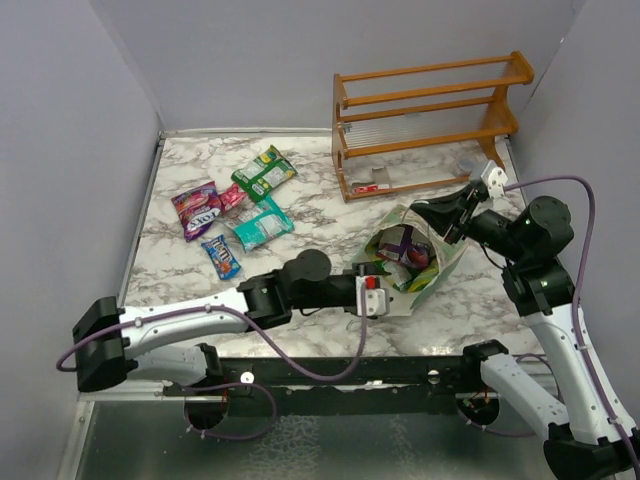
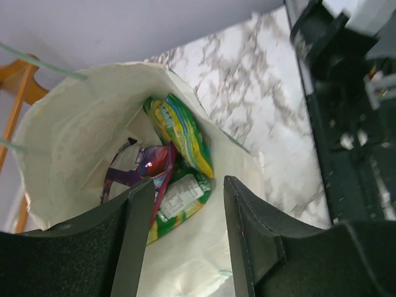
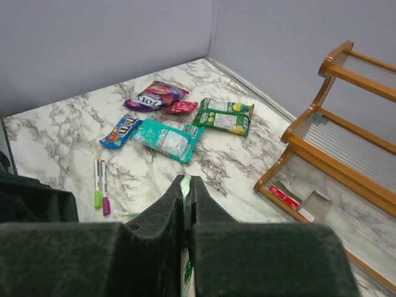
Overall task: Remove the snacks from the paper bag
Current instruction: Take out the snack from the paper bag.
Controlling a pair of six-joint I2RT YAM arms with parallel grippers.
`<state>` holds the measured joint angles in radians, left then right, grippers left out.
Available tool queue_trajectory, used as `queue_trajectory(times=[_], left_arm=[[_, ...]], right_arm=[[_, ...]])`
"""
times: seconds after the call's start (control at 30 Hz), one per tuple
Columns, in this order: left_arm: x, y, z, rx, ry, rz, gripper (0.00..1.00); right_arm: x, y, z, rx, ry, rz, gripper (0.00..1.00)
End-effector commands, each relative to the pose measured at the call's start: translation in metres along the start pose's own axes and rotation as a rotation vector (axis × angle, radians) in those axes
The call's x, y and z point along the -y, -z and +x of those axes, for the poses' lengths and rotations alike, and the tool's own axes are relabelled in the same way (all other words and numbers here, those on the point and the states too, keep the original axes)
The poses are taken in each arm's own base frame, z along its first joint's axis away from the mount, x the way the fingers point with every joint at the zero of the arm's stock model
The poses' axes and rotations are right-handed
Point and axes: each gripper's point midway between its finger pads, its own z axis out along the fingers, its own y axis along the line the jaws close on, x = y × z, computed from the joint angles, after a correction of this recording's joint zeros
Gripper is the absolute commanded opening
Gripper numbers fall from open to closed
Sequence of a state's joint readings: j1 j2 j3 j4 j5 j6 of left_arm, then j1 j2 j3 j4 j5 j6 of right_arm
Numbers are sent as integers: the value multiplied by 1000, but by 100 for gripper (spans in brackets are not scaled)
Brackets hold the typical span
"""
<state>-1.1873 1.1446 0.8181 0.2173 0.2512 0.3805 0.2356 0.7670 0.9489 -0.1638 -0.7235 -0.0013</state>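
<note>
- Marble-patterned counter (image 1: 300, 140) is closed in by grey walls (image 1: 250, 60) at the left, rear and right of the top view. Its near edge meets a black rail (image 1: 400, 372).
- An orange wooden rack (image 1: 430, 125) fills the upper right corner, and a small red-and-white item (image 3: 283, 196) lies on its bottom shelf.
- The paper bag (image 1: 437, 278) sits centre right, just below the rack, tilted with its mouth turned toward the left arm.
- Five snacks lie grouped at upper left: green packet (image 1: 265, 172), purple packet (image 1: 196, 208), pink packet (image 1: 232, 196), teal packet (image 1: 262, 224) and blue packet (image 1: 221, 256). Open counter separates this group from the bag.
- The left fingers (image 2: 141, 204) are spread apart at the bag mouth and grip nothing.
- Only the left wrist view shows the cream interior in detail. A yellow-green packet (image 2: 185, 136) lies against the bag wall, with a purple-and-red packet (image 2: 151, 164) beside it.
- The right fingers (image 3: 185, 204) are closed, pinching the bag's thin handles. A sliver of pale green cord shows between them.
- Only the right wrist view shows two marker pens (image 3: 101, 189) side by side near the blue packet.
</note>
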Motion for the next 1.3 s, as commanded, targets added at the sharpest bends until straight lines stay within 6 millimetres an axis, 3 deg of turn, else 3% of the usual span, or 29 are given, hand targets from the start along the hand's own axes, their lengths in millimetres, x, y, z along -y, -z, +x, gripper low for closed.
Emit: queue_trajectory(times=[0.0,0.2,0.43,0.9,1.27], left_arm=[[-17,-22,28,-150,-279,-2,51],[-19,-65,66,-287,-396,74,50],[-33,-92,105,-406,-514,62,48],[-63,-97,158,-452,-440,49,51],[-90,-108,179,-494,-439,-21,58]], right_arm=[[-8,4,-26,64,55,-26,2],[-11,7,-33,78,67,-25,2],[-15,8,-38,84,73,-48,2],[-20,9,-44,96,78,-70,2],[-22,9,-46,102,75,-85,2]])
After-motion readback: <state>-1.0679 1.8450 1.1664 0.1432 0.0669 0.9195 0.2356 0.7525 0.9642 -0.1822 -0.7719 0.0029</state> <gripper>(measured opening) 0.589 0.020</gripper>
